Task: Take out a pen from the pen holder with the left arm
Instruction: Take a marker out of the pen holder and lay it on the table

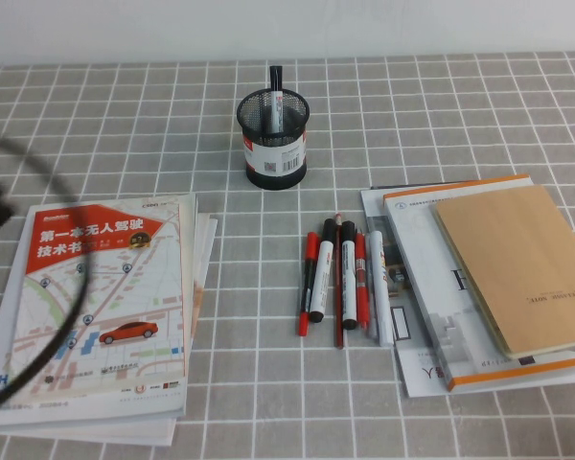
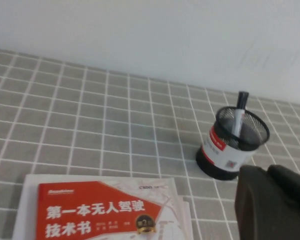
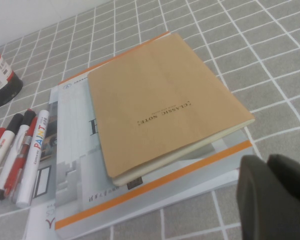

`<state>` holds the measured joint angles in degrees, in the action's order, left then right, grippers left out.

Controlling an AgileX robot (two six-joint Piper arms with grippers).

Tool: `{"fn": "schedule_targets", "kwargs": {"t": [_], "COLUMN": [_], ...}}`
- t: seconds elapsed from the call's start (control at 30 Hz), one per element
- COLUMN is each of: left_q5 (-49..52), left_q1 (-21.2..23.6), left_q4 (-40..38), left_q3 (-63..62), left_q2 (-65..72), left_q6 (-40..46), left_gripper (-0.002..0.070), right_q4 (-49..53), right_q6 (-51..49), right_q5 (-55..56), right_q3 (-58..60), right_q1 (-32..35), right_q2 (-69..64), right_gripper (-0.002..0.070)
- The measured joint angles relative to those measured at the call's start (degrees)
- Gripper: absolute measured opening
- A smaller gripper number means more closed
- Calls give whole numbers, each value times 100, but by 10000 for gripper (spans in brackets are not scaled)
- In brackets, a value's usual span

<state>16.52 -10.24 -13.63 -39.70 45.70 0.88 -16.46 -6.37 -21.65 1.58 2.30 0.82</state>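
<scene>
Since left gripper (image 2: 270, 200) hangs well short of pen holder (image 1: 272, 153), fingers pressed together, holding nothing, approach without opening risks knocking lone pen (image 1: 274, 96) leaning inside, or tipping light mesh holder. Holder stands upright, far middle of table (image 1: 479, 105). Left arm: raised above red book (image 1: 96, 287), wrist aimed toward holder. Right gripper (image 3: 275, 200): parked off near right corner of book stack.

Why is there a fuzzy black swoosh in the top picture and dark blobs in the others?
High view: likely a cable close to the lens, out of focus, over the book. Left wrist view: the left gripper, shut, blurred, short of the pen holder. Right wrist view: the right gripper, equally blurred, near the stacked notebook.
</scene>
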Motion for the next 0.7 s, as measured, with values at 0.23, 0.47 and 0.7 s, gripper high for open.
{"fn": "schedule_targets", "kwargs": {"t": [0.23, 0.47, 0.7], "left_q5": [-445, -299, -107], "left_q1": [-1032, -1268, -1268], "left_q4": [-68, -163, -337], "left_q3": [-1197, -2815, -4198], "left_q2": [2281, 4141, 5290], "left_q6": [978, 1111, 1111], "left_gripper": [-1, 77, 400], "right_q4": [0, 0, 0], "right_q6": [0, 0, 0], "right_q5": [0, 0, 0], "right_q3": [0, 0, 0], "right_q1": [0, 0, 0], "right_q2": [0, 0, 0], "right_gripper": [-13, -13, -13]}}
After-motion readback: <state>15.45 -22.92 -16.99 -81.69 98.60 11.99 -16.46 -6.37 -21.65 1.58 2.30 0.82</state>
